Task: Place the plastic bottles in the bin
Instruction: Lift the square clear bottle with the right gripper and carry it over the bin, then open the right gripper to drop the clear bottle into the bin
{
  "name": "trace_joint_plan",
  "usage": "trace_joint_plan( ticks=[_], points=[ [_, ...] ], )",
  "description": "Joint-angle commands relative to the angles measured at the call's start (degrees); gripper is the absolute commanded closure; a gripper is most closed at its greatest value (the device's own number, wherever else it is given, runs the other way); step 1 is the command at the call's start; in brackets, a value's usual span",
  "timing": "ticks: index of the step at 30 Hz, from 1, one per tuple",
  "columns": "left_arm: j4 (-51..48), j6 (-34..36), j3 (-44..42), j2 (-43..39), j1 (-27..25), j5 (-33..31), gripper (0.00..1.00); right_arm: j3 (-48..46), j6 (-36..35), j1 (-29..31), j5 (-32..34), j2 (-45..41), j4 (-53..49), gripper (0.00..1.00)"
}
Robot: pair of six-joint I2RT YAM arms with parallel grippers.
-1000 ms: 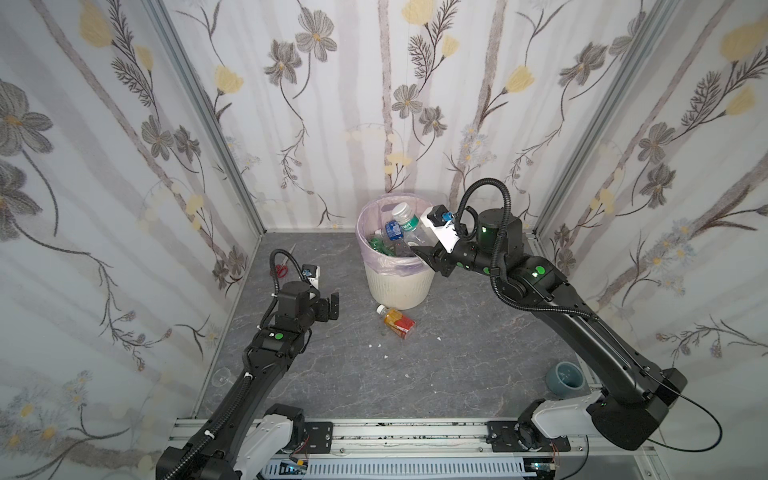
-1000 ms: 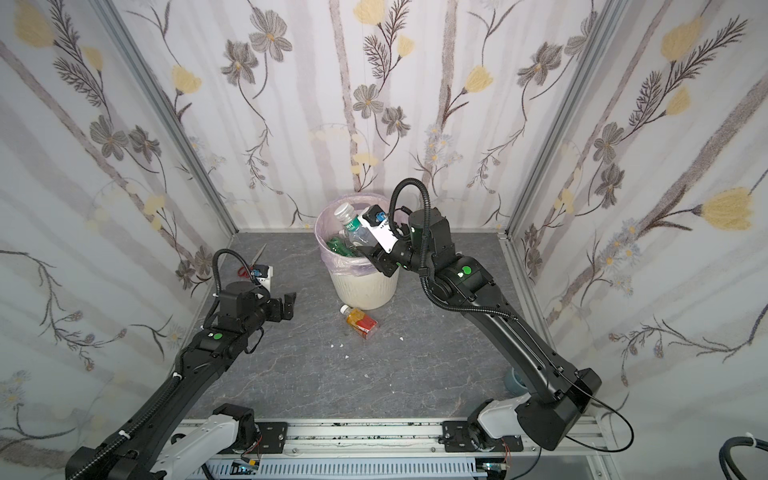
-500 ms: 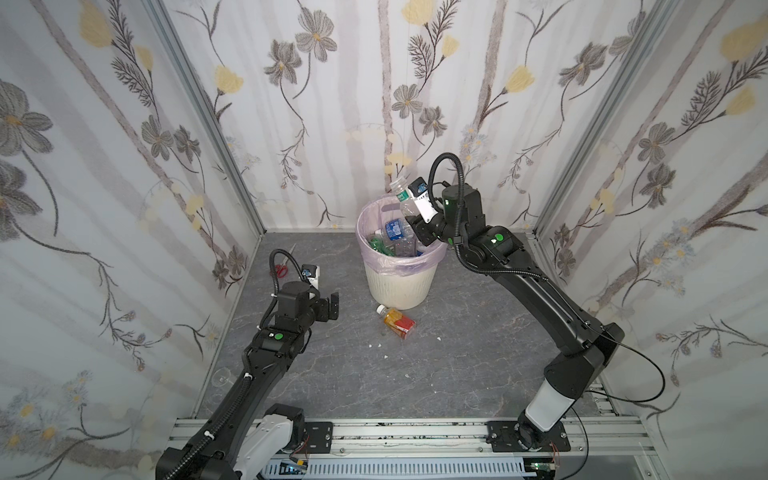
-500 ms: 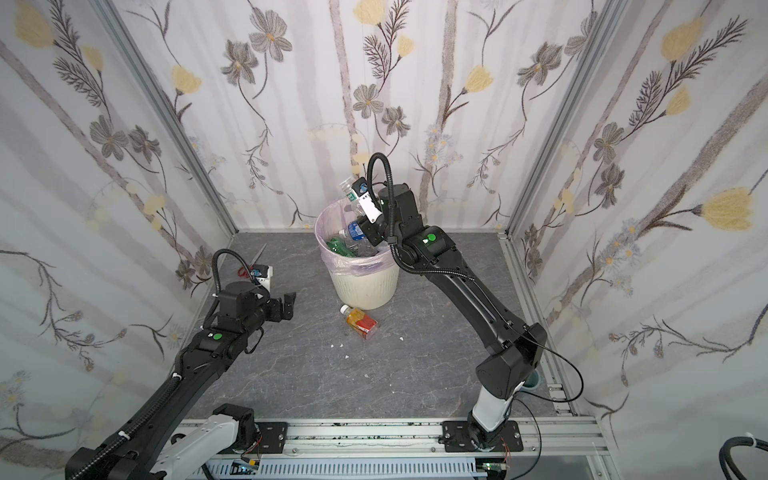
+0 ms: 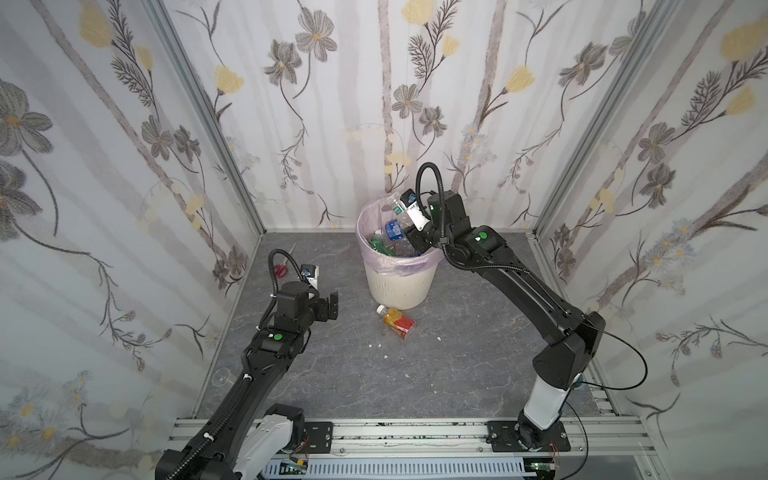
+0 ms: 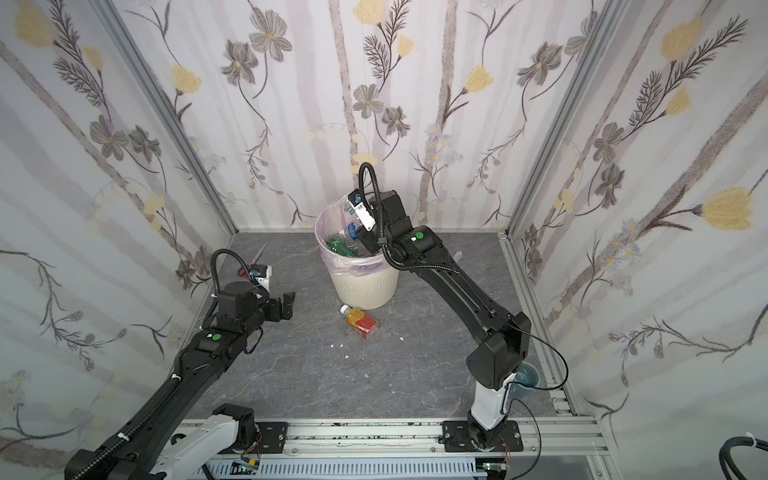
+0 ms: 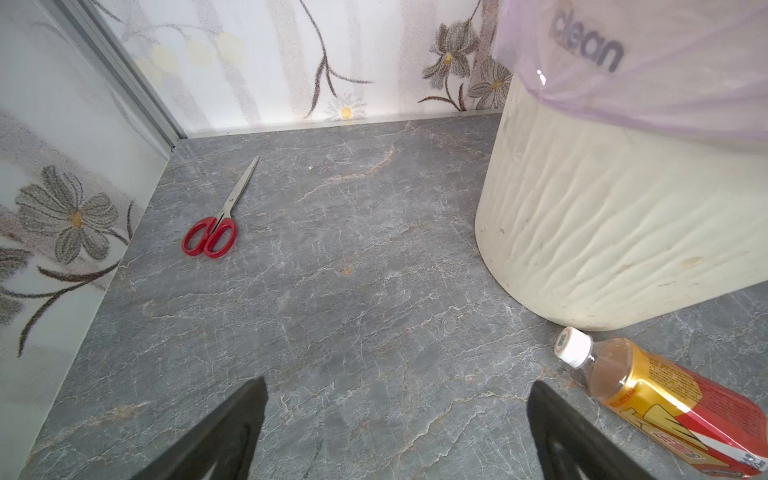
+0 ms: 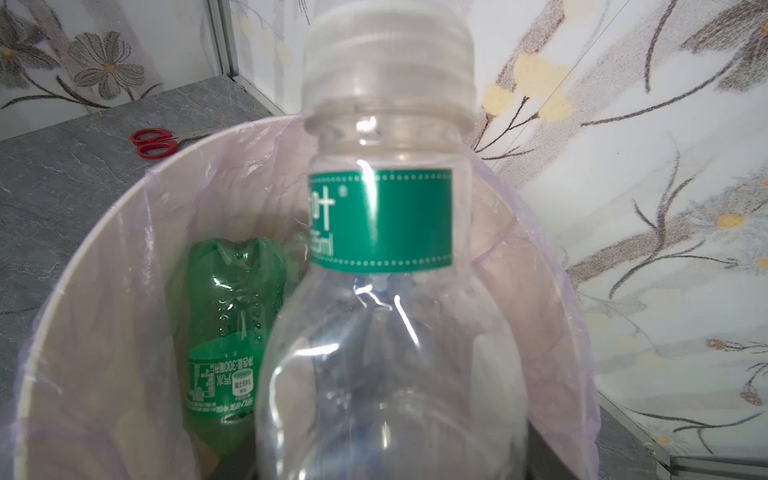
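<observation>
A clear bottle (image 8: 386, 291) is being clamped by the right gripper (image 5: 409, 232) above the bin (image 5: 399, 286); release is being called for. The left gripper (image 7: 395, 428) is being held open, empty.

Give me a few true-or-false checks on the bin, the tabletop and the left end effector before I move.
1. The orange bottle lies on the grey tabletop, outside the bin. True.
2. The left end effector is shut on the red-handled scissors. False: it is open and empty; the scissors lie on the tabletop.
3. A green bottle is inside the bin. True.
4. The bin has no liner. False: a pink bag liner covers its rim.
5. The clear green-labelled bottle is up at the bin's mouth. True.
</observation>
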Motion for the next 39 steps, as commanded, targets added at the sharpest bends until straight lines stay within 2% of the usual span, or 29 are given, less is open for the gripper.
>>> trace_joint_plan(
  ticks=[1,5,10,15,22,26,31,34,39],
  points=[
    [1.7,0.1,-0.4,-0.4,0.1,-0.5,0.00,0.5,1.2,0.1,-0.9,0.8,0.1,0.38],
    [1.6,0.0,-0.4,-0.2,0.1,-0.6,0.00,0.5,1.5,0.1,-1.3,0.5,-0.9,0.29],
    [1.7,0.1,-0.3,-0.1,0.1,-0.3,0.00,0.5,2.2,0.1,-1.2,-0.8,-0.9,0.23],
    [1.7,0.1,-0.3,-0.2,0.1,-0.4,0.00,0.4,3.1,0.1,-2.1,-2.9,-1.0,0.20],
    [1.6,0.1,-0.3,0.1,0.1,-0.1,0.00,-2.5,3.8,0.1,-6.8,-8.0,-0.2,0.19],
    [1.6,0.2,-0.4,0.1,0.1,1.0,0.00,-9.4,4.3,0.1,-9.1,-13.8,3.1,0.17],
    [1.7,0.1,-0.2,0.5,0.1,3.4,0.00,-23.2,2.5,0.1,-13.6,-24.6,9.5,0.13],
    [1.7,0.0,-0.1,0.8,0.1,4.9,0.00,-32.4,3.1,-0.2,-12.7,-30.7,13.4,0.09],
    [1.9,-2.5,0.5,2.7,0.1,8.3,0.01,-42.3,7.0,-2.5,-11.5,-37.3,14.7,0.08]
  ],
)
